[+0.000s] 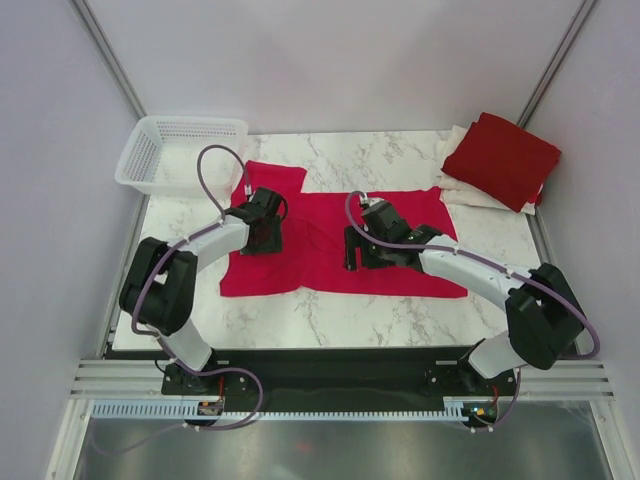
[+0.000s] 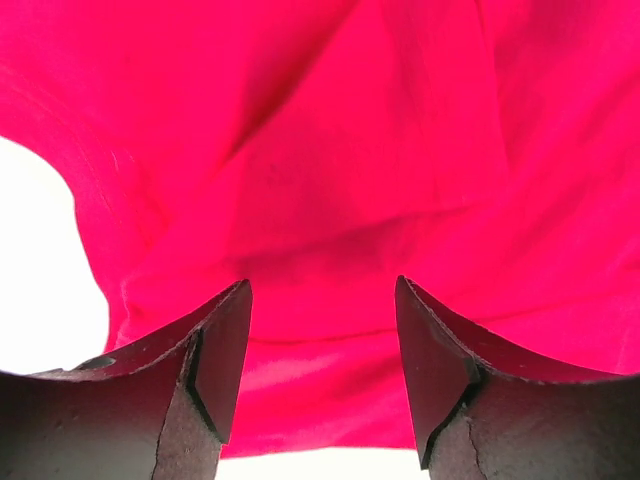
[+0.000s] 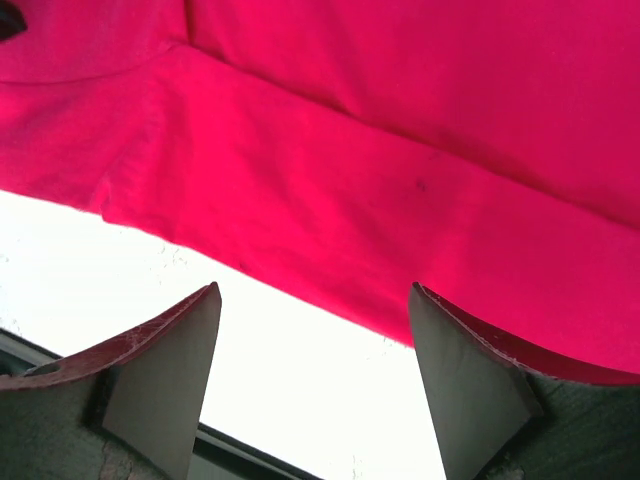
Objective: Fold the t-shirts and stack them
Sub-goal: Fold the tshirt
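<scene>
Left pincer (image 2: 320, 290): spread.
Right pincer (image 3: 315, 295): spread.
Done: dark red t-shirt (image 1: 502, 160) stacked on white t-shirts (image 1: 470, 193).
To fold: bright red t-shirt (image 1: 325, 250), flat under both pincers.

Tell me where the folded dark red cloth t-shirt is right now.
In the top external view, the folded dark red t-shirt sits at the far right corner of the marble table, atop the folded white shirts, opposite the white mesh basket.

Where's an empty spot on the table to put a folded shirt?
Bare marble lies at the back, between the white basket and the dark red shirt, and along the front, between the crimson shirt and the table edge. The middle is crowded: left gripper and right gripper hover open there.
</scene>
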Available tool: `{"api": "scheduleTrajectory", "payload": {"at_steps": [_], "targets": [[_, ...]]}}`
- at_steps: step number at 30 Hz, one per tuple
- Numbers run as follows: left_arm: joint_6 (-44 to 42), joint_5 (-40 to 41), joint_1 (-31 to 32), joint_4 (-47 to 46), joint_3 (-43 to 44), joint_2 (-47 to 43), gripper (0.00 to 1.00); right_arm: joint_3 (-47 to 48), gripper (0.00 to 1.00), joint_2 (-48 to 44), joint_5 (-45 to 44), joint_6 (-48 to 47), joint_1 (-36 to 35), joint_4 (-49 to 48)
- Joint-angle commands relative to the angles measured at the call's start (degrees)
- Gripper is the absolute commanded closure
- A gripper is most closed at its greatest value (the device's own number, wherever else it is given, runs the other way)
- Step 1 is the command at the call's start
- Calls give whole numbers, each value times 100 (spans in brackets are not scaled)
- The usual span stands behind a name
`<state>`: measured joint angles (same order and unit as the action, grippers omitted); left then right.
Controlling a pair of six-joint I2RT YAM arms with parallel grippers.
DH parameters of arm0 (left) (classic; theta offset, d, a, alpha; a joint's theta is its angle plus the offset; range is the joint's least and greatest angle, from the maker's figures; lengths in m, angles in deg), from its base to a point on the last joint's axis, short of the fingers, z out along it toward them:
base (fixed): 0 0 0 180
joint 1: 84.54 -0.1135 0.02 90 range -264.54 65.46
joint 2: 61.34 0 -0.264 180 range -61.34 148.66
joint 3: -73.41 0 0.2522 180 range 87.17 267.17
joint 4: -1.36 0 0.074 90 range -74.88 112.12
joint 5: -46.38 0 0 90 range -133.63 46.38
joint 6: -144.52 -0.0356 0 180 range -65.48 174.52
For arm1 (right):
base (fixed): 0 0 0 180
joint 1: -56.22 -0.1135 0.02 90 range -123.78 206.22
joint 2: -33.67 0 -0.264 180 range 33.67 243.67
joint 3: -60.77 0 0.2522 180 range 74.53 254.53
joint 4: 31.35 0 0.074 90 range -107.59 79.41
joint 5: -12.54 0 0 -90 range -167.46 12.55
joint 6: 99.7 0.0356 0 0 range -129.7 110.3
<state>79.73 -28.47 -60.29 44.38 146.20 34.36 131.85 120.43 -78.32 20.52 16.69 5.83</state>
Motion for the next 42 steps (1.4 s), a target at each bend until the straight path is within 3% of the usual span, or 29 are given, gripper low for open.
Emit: {"api": "scheduleTrajectory", "payload": {"at_steps": [1, 7, 17, 20, 24, 26, 28, 32, 36, 42], "targets": [[256, 435, 45, -535, 355, 89, 33, -115, 16, -484, -1, -7, -2, -136], [379, 251, 80, -596, 531, 537, 34, -230, 16, -564, -54, -69, -2, -74], [239, 875, -60, -719, 768, 722, 33, -265, 16, -599, -98, -113, 6, 40], [204, 866, -350, -746, 882, 669, 32, -300, 16, -617, -107, -113, -2, 49], [212, 779, -1298, -781, 988, 818, 30, -344, 16, -599, -151, -130, -2, 101], [379, 349, -1868, -781, 1015, 933, 30, -362, 16, -581, -160, -130, -2, 101], [528, 268, -2038, -798, 945, 819, 30, -353, 16, -581, -160, -130, -2, 128], [485, 67, -1977, -921, 787, 188, 30, -344, 15, -590, -221, -148, -2, 145], [222, 180, -1372, -1123, 514, -183, 32, -300, 16, -450, -204, -148, 7, 128], [-420, 181, -580, -1458, 487, 184, 38, -335, 16, -441, -160, -113, -2, 93]]}}
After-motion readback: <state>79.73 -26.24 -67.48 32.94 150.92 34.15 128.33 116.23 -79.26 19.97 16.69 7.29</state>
